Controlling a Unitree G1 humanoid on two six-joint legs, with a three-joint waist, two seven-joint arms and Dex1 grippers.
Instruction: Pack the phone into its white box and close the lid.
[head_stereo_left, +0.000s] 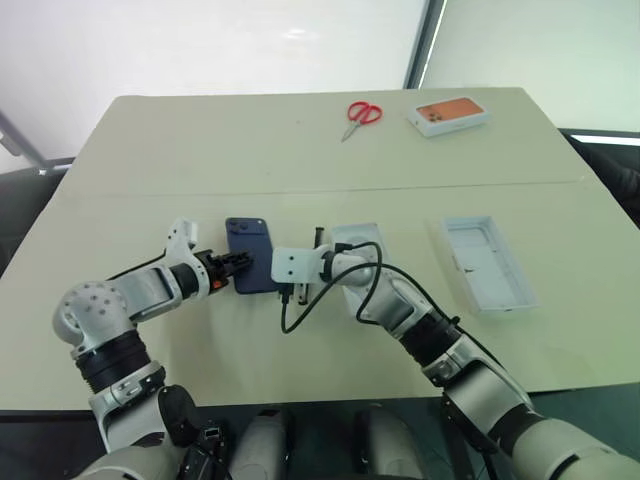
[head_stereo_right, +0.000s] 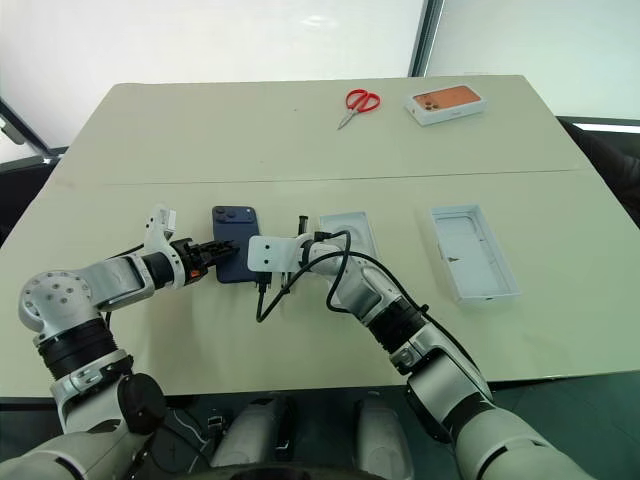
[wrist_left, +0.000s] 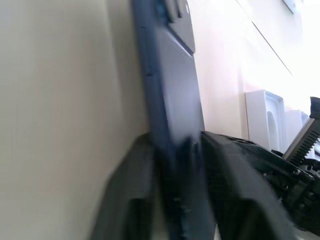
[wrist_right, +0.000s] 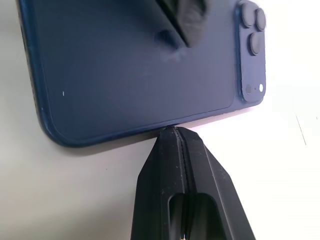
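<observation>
The phone, dark navy with its camera cluster at the far corner, lies back up on the table left of centre. My left gripper comes in from the left and is closing on the phone's near left edge, one finger under it and one on top. My right gripper is shut and empty, its tips pressed against the phone's right long edge. One open half of the white box, open side up, lies well to the right. A shallow white piece with a rounded recess lies just past my right wrist; I cannot tell which of the two is the lid.
Red scissors and a white box with an orange phone picture lie at the far side of the table. A black cable loops from my right wrist over the table near the phone.
</observation>
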